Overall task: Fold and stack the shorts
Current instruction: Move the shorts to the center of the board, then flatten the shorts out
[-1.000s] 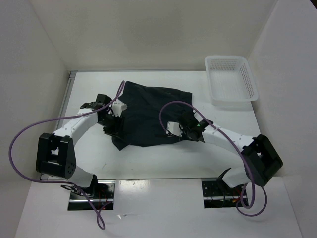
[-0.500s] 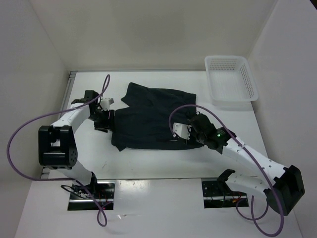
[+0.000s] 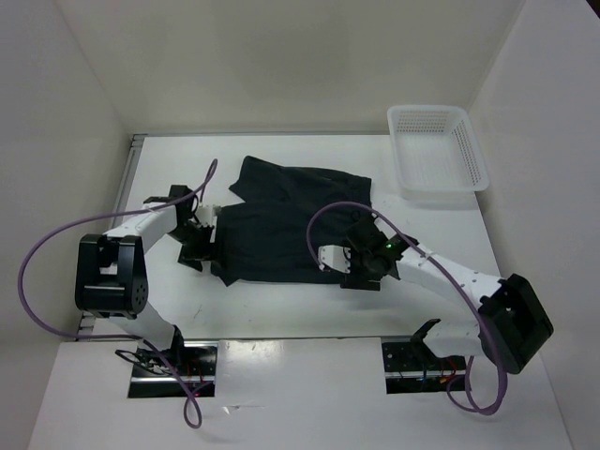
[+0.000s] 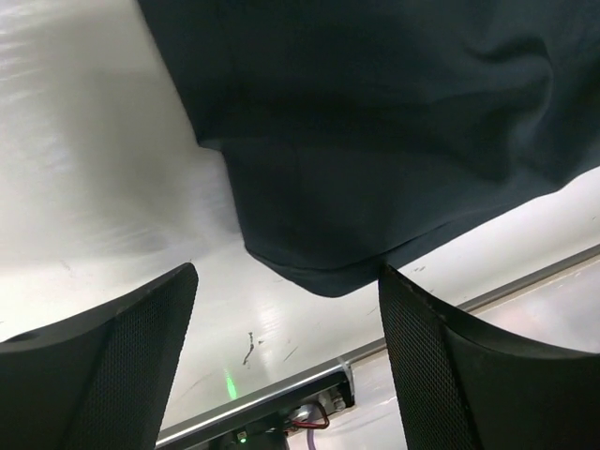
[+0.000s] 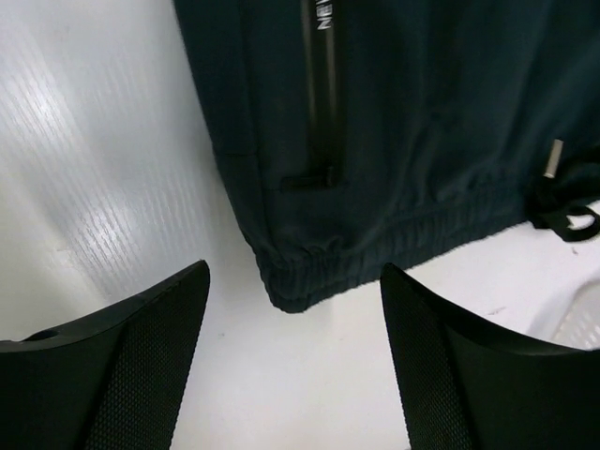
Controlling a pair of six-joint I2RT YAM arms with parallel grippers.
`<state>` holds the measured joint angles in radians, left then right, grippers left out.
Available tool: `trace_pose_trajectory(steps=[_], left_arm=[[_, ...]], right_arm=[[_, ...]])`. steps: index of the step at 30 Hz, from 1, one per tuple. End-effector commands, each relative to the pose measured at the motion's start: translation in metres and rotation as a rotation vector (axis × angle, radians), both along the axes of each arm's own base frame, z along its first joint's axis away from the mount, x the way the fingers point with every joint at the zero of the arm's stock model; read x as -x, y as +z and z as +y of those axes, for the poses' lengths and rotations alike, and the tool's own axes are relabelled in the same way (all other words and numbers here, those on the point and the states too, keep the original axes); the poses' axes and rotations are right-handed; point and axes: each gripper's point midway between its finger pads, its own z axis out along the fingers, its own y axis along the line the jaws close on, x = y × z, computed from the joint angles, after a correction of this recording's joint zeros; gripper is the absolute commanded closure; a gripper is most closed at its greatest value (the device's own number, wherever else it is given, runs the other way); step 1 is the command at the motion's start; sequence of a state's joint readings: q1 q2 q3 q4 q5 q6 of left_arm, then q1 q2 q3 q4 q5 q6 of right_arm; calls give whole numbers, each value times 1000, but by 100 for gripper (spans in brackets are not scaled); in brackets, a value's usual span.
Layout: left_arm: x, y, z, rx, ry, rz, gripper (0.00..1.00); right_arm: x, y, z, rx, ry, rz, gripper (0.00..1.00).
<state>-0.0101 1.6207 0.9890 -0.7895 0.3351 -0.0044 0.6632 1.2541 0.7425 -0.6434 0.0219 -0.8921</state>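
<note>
The black shorts lie flat and unfolded in the middle of the white table. My left gripper stands open at their near left corner, and the left wrist view has that rounded corner of the shorts just ahead of the left gripper, nothing between the fingers. My right gripper is open at the near right corner. In the right wrist view the elastic waistband corner of the shorts lies on the table ahead of the right gripper, with a zip pocket and a drawstring showing.
A white mesh basket stands at the back right corner. Purple cables loop beside both arms. White walls close in the table on three sides. The table's metal front rail runs below the left gripper.
Both grippers have opened and let go of the shorts, which still lie flat on the table. Both arms have drawn back a little toward the near edge.
</note>
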Motion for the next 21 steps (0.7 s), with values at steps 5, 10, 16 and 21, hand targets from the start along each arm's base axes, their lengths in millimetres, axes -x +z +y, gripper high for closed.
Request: trace_pose_trajectory(steps=[5, 10, 16, 21], left_arm=[[10, -15, -12, -13, -64, 25, 24], [-13, -28, -19, 2, -75, -27, 81], [-53, -9, -8, -75, -63, -142, 100], [-108, 72, 27, -211, 30, -392, 100]], right_arm=[[6, -34, -11, 51, 32, 7, 46], [-2, -42, -12, 42, -2, -45, 77], [-7, -43, -16, 60, -8, -82, 100], [-8, -39, -16, 68, 12, -85, 100]])
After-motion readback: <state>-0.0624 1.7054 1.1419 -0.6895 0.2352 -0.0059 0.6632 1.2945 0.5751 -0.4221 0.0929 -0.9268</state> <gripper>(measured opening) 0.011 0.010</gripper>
